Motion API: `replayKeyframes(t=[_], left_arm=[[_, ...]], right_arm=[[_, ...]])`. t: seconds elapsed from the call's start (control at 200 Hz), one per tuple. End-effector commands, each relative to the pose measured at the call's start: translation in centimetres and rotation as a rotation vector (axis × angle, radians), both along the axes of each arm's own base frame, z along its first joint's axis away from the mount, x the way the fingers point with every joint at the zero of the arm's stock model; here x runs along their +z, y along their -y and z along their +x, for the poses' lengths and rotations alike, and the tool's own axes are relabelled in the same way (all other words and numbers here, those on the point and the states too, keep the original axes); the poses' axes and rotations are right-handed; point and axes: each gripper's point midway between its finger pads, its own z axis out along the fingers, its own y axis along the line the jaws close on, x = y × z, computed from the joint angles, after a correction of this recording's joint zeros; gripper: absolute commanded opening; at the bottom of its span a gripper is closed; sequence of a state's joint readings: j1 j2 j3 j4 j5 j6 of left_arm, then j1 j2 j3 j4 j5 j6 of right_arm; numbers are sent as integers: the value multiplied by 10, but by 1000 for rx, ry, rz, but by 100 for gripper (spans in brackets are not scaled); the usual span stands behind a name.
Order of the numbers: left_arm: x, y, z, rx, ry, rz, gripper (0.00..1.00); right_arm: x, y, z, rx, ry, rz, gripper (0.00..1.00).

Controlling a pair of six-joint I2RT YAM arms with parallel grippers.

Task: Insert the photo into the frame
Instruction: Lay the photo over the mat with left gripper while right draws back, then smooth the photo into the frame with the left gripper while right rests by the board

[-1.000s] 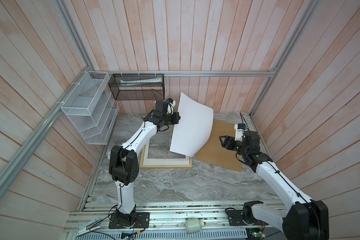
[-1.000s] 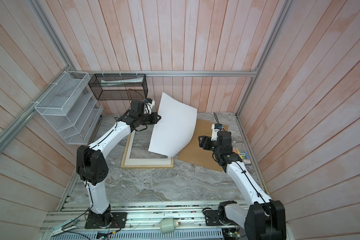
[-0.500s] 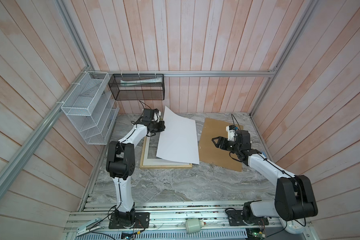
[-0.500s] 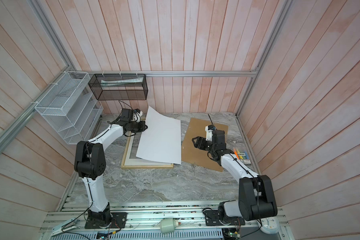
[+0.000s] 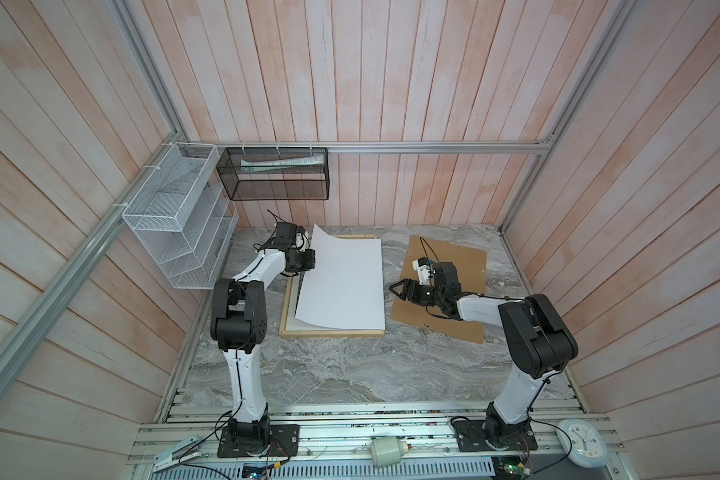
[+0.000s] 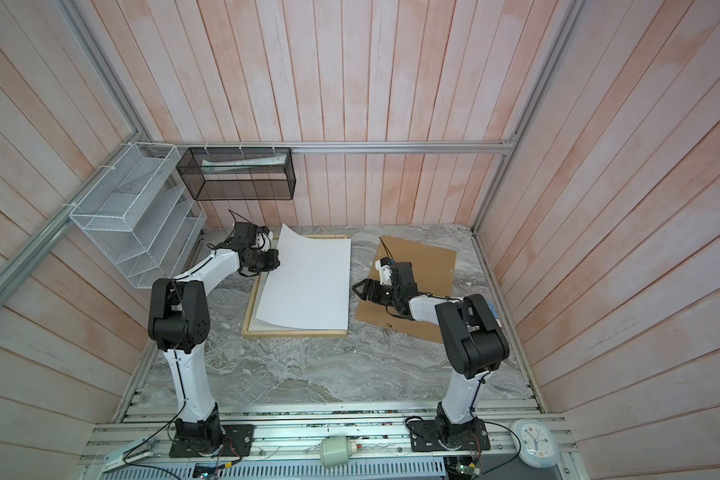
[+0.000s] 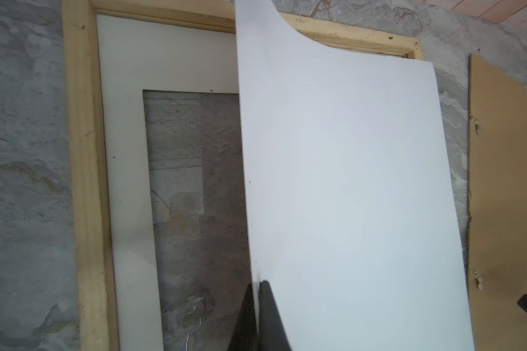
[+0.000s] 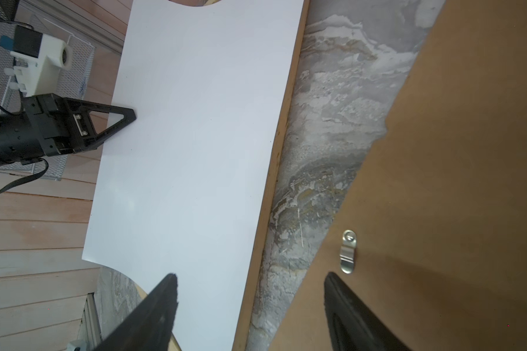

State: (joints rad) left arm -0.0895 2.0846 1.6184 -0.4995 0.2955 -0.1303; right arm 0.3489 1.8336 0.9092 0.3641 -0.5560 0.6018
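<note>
The photo (image 5: 341,286) (image 6: 308,286) lies blank white side up over the frame (image 5: 329,333) (image 6: 292,332), its left edge lifted and curled. My left gripper (image 5: 310,259) (image 7: 257,284) is shut on that left edge. In the left wrist view the frame's pale wood rail (image 7: 86,152) holds a white mat (image 7: 125,121) with glass in its opening. The brown back board (image 5: 466,257) (image 8: 454,152) lies apart on the table to the right. My right gripper (image 5: 395,290) (image 8: 251,275) stands open and empty, low over the board's left edge, just right of the photo (image 8: 195,136).
A white wire rack (image 5: 175,224) and a black mesh basket (image 5: 275,174) hang on the back left walls. Small metal clips (image 8: 347,252) sit on the back board. A clock (image 5: 582,442) and a white cylinder (image 5: 387,451) lie on the front rail.
The photo, held up and bowed a second ago, has come down flat over the frame as my left arm swung left and low. My right gripper moved left toward the photo's right edge.
</note>
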Motion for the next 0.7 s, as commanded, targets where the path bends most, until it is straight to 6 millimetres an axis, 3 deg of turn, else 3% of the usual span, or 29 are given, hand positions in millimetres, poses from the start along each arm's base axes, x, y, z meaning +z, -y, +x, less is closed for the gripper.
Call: replayKeyframes(t=[0.0, 0.255, 0.695], left_arm=[[-4, -15, -3, 17, 4, 32, 0], [-7, -26, 0, -12, 70, 19, 0], [-5, -5, -4, -55, 84, -143, 0]], right_arm=[[7, -20, 8, 29, 21, 50, 75], [-1, -30, 7, 42, 4, 47, 73], [2, -24, 3, 36, 12, 12, 73]])
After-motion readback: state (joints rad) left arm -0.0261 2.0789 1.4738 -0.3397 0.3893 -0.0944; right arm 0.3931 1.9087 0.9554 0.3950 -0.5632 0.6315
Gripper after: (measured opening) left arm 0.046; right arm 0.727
